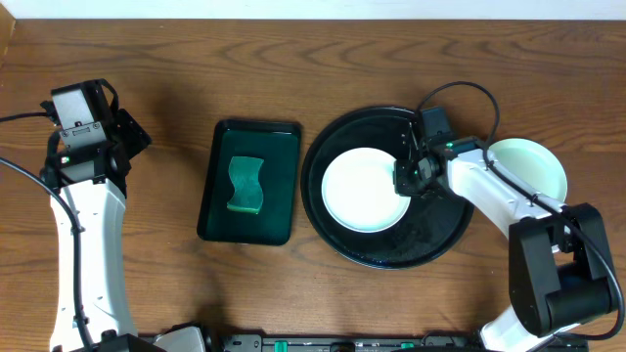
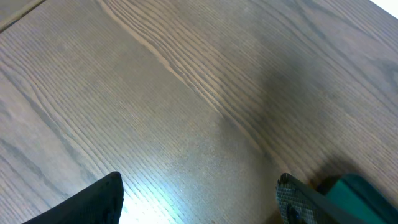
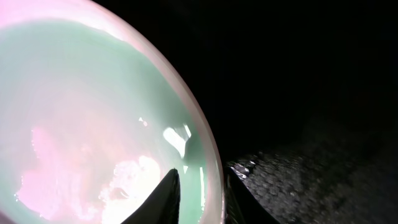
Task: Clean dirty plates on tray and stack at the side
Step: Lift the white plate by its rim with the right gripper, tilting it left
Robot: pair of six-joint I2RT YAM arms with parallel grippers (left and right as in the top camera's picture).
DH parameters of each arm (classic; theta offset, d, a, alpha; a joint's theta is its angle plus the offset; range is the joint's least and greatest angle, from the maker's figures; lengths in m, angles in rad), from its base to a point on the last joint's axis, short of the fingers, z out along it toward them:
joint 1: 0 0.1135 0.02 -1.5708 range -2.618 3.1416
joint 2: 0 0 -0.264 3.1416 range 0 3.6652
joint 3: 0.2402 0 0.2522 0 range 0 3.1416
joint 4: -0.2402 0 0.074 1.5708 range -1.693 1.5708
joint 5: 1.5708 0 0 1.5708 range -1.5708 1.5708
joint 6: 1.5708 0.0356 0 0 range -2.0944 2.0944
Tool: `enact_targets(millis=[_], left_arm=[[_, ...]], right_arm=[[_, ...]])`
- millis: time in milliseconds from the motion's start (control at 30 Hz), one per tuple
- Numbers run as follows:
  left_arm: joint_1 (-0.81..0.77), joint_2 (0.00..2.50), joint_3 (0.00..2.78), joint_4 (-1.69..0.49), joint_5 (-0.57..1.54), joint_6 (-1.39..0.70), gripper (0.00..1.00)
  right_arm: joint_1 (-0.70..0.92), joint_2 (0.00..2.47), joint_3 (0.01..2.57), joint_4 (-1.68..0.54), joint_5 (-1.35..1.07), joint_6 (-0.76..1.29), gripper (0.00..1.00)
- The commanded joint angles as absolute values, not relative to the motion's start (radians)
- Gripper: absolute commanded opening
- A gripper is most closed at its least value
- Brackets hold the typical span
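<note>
Tabletop of brown wood (image 1: 293, 39), seen from above, with a robot arm at each side. Near the middle sits a large round black tray (image 1: 337, 240), and on it lies one pale plate (image 1: 357, 191), a little left of the tray's centre. The right claw (image 1: 409, 178) is at that plate's right edge. In its own close-up camera its two fingers stand close together, one on each side of the plate's rim: the inner over the pale green surface, the outer over the black tray. Whether they are pinching the rim or only straddling it cannot be told. A second plate (image 1: 533, 166), mint green, rests on the table just right of the black tray, partly hidden by the right arm; whether another plate lies under it cannot be told. Left of the black tray, a smaller rectangular dark tray (image 1: 220, 220) holds a green sponge (image 1: 246, 186), which neither arm touches. The left claw (image 2: 199, 183) hangs at the far left, spread wide and holding nothing, with bare wood beneath it. The job looks well along: at least one plate is off the tray and set aside, and one is left on it. The close-up shows glare and a wet-looking patch on that plate, so its cleanliness is unclear. It has yet to be stacked at the side.
</note>
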State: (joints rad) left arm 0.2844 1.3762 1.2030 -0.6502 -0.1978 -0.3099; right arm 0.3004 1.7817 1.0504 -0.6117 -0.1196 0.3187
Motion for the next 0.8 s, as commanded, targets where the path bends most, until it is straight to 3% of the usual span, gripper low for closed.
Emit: enact_targets(millis=[0, 433, 467, 533, 767], left_arm=[[0.287, 1.369, 1.215, -0.653, -0.210, -0.311, 0.79], [0.287, 1.369, 1.215, -0.653, -0.210, -0.311, 0.79], [0.287, 1.369, 1.215, -0.653, -0.210, -0.311, 0.79], [0.287, 1.369, 1.215, -0.653, -0.210, -0.311, 0.79], [0.287, 1.369, 1.215, -0.653, -0.210, -0.311, 0.79]], right_arm=[[0.318, 1.768, 1.025, -0.589, -0.113, 0.321, 0.19], [0.320, 1.768, 0.960, -0.502, -0.113, 0.321, 0.16], [0.321, 1.768, 0.955, -0.492, -0.113, 0.321, 0.15], [0.322, 1.768, 0.954, -0.483, -0.113, 0.321, 0.02], [0.321, 1.765, 0.989, -0.518, -0.122, 0.321, 0.01]])
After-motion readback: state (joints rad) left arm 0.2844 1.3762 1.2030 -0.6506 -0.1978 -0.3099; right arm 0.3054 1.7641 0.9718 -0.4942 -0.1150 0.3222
